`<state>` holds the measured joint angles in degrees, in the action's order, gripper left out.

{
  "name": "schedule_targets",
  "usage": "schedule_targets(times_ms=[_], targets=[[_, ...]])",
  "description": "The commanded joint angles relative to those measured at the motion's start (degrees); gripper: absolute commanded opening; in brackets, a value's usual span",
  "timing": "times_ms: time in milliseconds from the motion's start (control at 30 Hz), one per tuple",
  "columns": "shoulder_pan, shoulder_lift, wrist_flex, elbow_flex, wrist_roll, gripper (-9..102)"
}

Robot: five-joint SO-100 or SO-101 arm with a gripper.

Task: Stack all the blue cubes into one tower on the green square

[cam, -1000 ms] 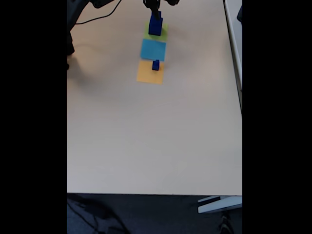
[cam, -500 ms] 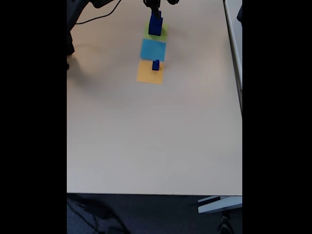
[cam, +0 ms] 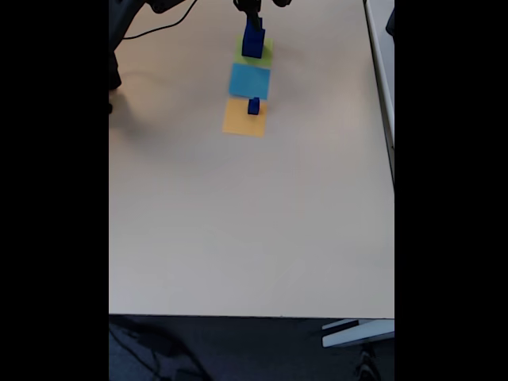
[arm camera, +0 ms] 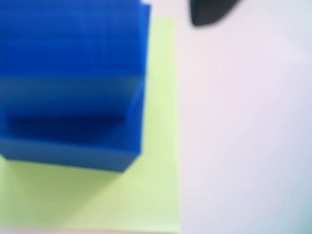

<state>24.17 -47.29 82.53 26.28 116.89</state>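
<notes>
On the far side of the tabletop (cam: pixel 238 222) in the fixed view, three flat paper squares lie in a row running away from the camera: an orange square (cam: pixel 243 119) nearest, a light-blue square (cam: pixel 249 80) in the middle, and the green square (cam: pixel 261 52) farthest. A tower of blue cubes (cam: pixel 253 40) already stands on the green square, its long axis upright, and the hand (cam: pixel 252 16) hangs directly over its top. The fingers are not closed on the topmost cube but apart; the hand is part open.

The wrist view looks down close on the tower's cubes (arm camera: pixel 73 83), blurred, with a stepped outline that suggests a smaller cube seated on a larger one. The stack sits toward the left of the green square (arm camera: pixel 156 185) in this view, leaving a lime margin at the right and below. A dark blurred shape (arm camera: pixel 209 12) at the top edge may be one finger (not certain).

One small blue cube (cam: pixel 253 105) stands alone at the far edge of the orange square, well apart from the tower. Since it is the smallest still loose, it probably belongs on top, largest-to-smallest ordering keeping the tower stable.
</notes>
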Motion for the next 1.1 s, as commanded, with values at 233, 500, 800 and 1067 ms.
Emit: schedule_targets(times_ms=[233,500,800,1067], targets=[[-3.16,-9.58,0.26,-2.72,-6.68,23],[-3.52,-10.28,1.76,-2.72,-6.50,13],[-4.83,-11.60,4.48,-2.72,-7.56,0],[-3.96,-11.16,5.71,-2.72,-4.92,0]])
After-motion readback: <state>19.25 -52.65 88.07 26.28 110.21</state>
